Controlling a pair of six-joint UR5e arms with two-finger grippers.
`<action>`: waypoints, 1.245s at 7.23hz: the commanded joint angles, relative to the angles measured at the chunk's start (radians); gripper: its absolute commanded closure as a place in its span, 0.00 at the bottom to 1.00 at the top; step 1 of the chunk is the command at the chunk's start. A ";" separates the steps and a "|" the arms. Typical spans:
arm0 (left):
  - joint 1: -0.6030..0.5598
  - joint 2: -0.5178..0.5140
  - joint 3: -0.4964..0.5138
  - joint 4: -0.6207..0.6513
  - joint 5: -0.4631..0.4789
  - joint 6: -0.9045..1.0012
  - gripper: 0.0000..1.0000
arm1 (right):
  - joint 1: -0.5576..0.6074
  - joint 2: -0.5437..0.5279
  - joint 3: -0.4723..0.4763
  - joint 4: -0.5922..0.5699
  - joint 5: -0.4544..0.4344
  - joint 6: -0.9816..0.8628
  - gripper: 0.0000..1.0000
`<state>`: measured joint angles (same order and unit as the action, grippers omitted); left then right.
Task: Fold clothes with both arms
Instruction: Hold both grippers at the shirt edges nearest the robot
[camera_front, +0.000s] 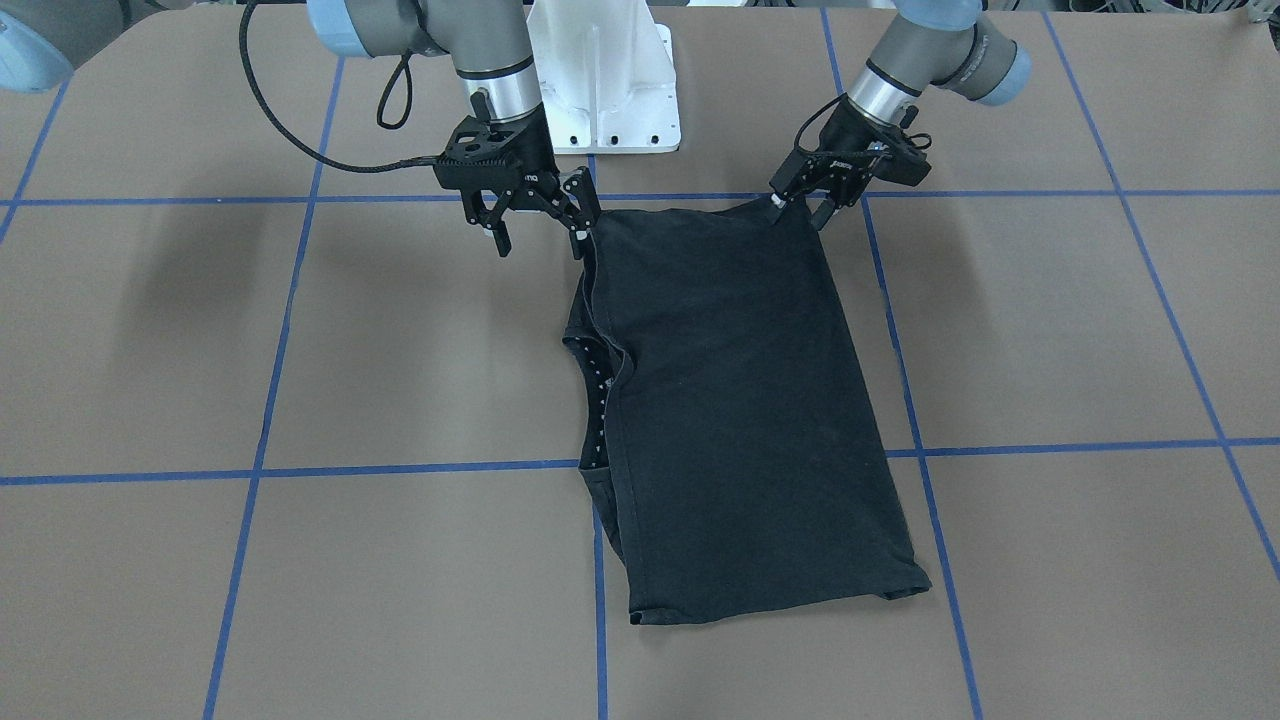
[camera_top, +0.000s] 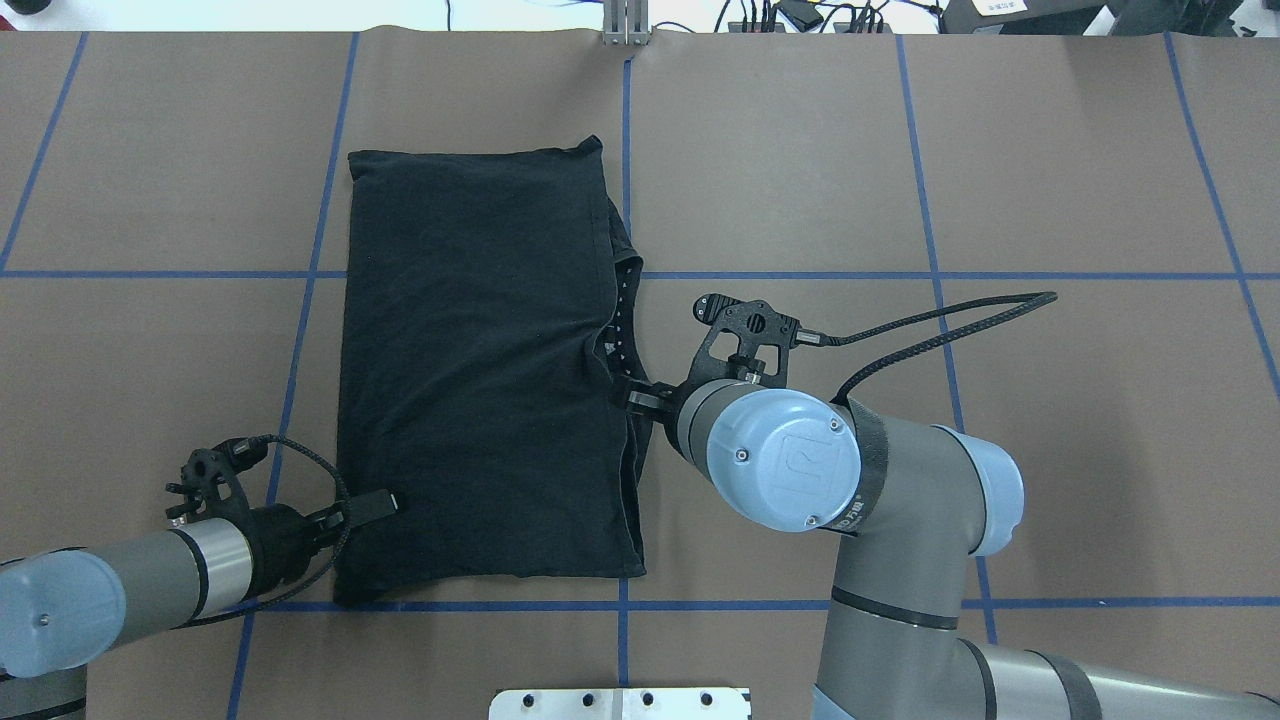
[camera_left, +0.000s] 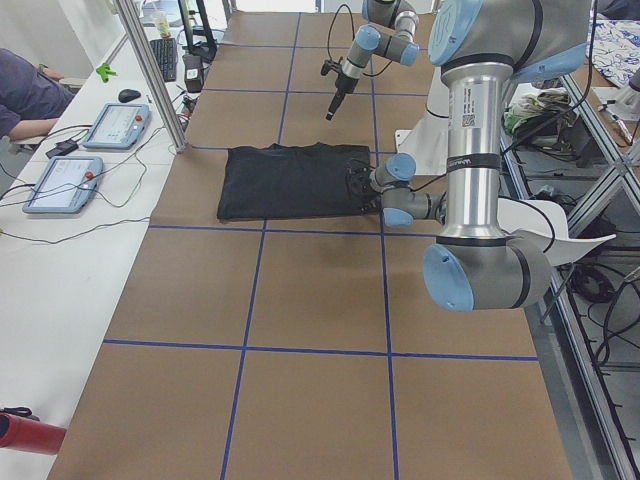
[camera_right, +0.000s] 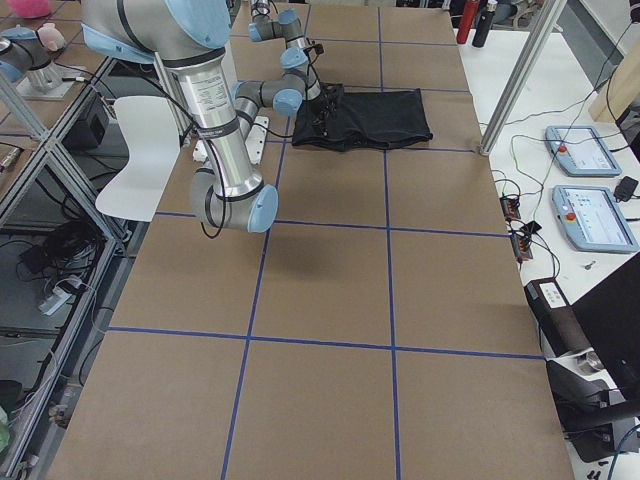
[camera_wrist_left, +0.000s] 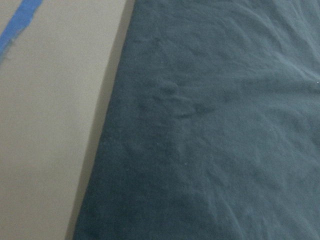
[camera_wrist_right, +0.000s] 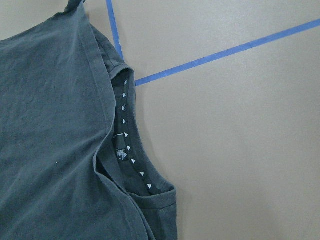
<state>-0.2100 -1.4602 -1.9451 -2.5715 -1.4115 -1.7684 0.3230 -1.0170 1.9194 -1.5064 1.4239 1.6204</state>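
No readable words or numbers. Row of small white triangles printed on collar tape (camera_wrist_right: 131, 152) of T-shirt (camera_wrist_right: 50, 125). Embossed square emblem on blue joint cap (camera_top: 783, 458) of right arm (camera_top: 900, 570), unreadable. White lettering on left arm (camera_left: 466, 150) tube: too small.

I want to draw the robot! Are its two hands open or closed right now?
Left gripper: looks open, at the shirt's corner.
Right gripper: open, holding nothing.
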 joint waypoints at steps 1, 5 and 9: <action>0.017 0.040 -0.070 0.081 -0.015 0.000 0.00 | -0.001 0.001 -0.008 0.000 0.000 0.000 0.02; 0.086 0.032 -0.055 0.139 -0.006 -0.003 0.00 | -0.002 0.000 -0.014 0.000 0.001 0.000 0.02; 0.087 0.007 -0.035 0.140 0.009 -0.003 0.22 | -0.002 0.000 -0.014 0.000 0.001 0.000 0.01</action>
<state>-0.1234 -1.4493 -1.9860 -2.4316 -1.4048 -1.7717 0.3207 -1.0171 1.9052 -1.5064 1.4251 1.6199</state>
